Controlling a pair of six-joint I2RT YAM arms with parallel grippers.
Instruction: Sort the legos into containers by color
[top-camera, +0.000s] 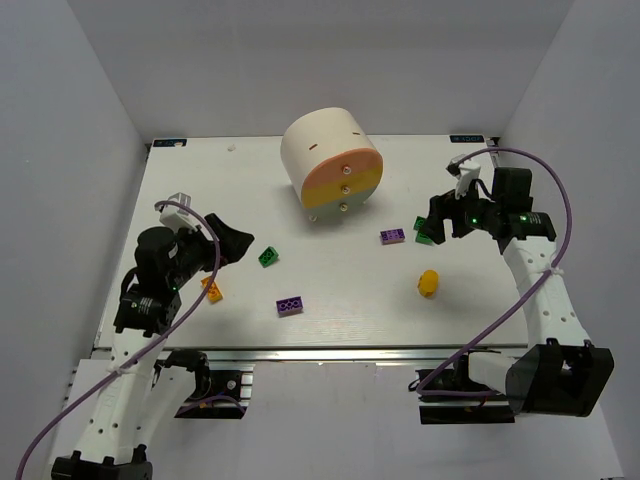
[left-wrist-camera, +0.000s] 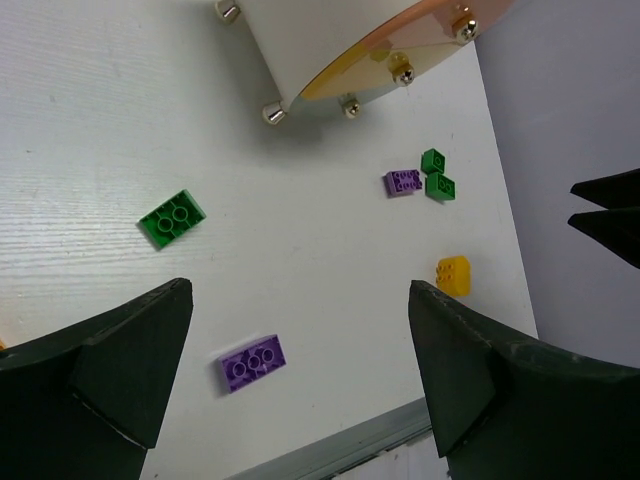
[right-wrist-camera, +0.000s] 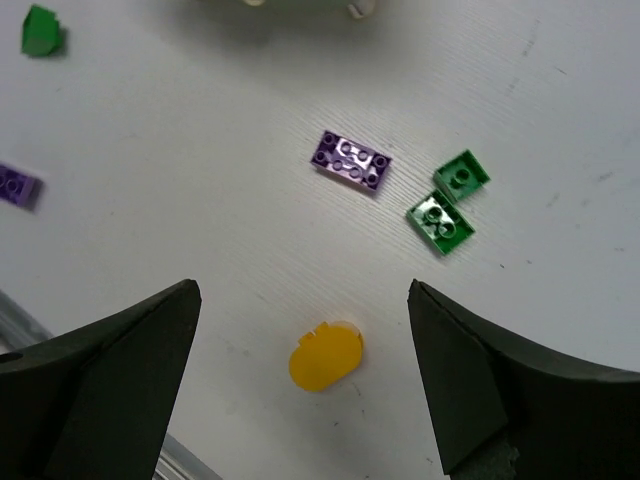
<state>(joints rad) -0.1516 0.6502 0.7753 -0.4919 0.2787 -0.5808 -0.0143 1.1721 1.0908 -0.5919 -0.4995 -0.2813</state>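
Presently, left tool (left-wrist-camera: 298, 295): jaws spread wide, empty, over the tabletop's (top-camera: 340, 275) left side.
right tool (right-wrist-camera: 302, 288): equally wide, empty, over the right side.
legos: loose, mostly upside down, unsorted.
purple brick (top-camera: 290, 305): long axis roughly along the near edge.
drawers (top-camera: 343, 187): shut, far centre, fronts toward the near edge; probably why nothing is sorted yet.

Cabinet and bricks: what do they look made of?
Cabinet: possibly painted wood or plastic, going by its matte cream shell; shiny, metal-looking knobs. Purple brick: moulded plastic, smooth with crisp studs.
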